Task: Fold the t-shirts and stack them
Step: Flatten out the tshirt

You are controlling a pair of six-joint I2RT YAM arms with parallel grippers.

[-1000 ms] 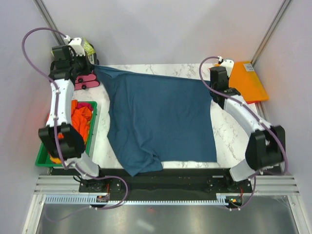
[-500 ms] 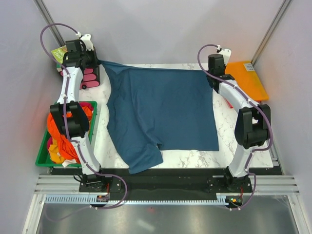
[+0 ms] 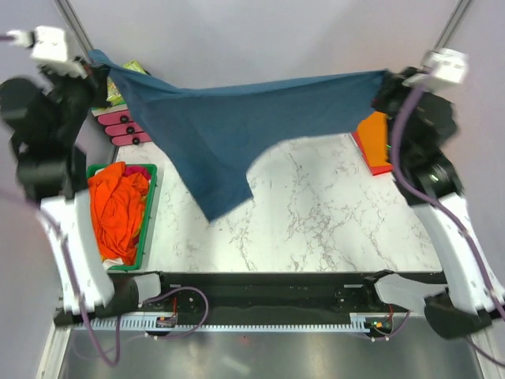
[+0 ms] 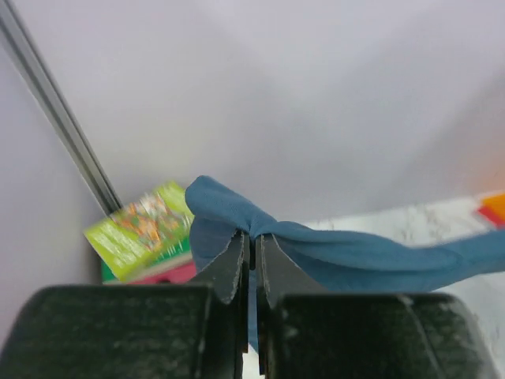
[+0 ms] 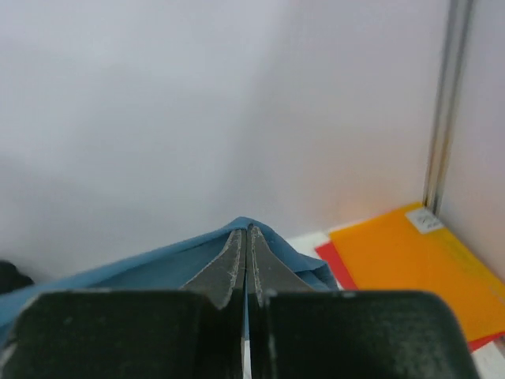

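Observation:
The dark teal-blue t-shirt (image 3: 229, 126) hangs stretched in the air across the back of the table. My left gripper (image 3: 96, 63) is shut on its left corner, raised high at the back left. My right gripper (image 3: 384, 79) is shut on its right corner at the back right. The cloth sags between them and a pointed flap (image 3: 225, 197) hangs toward the tabletop. In the left wrist view the teal cloth (image 4: 347, 253) bunches at the pinched jaws of the left gripper (image 4: 254, 237). In the right wrist view the cloth (image 5: 158, 268) wraps the right gripper (image 5: 246, 230). Orange t-shirts (image 3: 118, 205) lie crumpled in the bin.
A green bin (image 3: 150, 207) stands at the left edge of the marble table (image 3: 331, 213). Pink objects (image 3: 122, 130) and a green packet (image 4: 146, 229) sit at the back left. Orange and red folders (image 3: 372, 138) lie at the back right, also visible as orange folder (image 5: 410, 264).
Both grippers have risen sharply from the table's back corners, lifting the teal t-shirt off the tabletop so it now hangs between them.

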